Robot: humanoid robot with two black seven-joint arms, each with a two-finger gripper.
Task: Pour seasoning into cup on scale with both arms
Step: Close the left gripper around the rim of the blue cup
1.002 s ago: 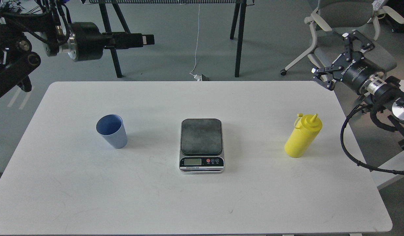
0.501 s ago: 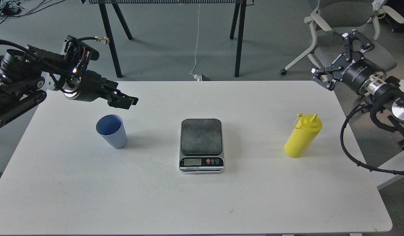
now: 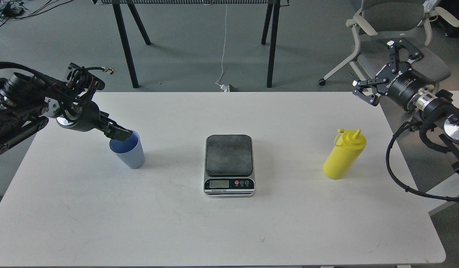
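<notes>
Fetching the light blue ribbed cup (image 3: 127, 149), left of the empty digital scale (image 3: 229, 165): left gripper (image 3: 122, 134) at the rim, finger state impossible to tell. Next, judged: secure grip, lift, set on platform. Right gripper (image 3: 378, 79) spread wide, well beyond the yellow squeeze bottle (image 3: 344, 155) right of the scale.
</notes>
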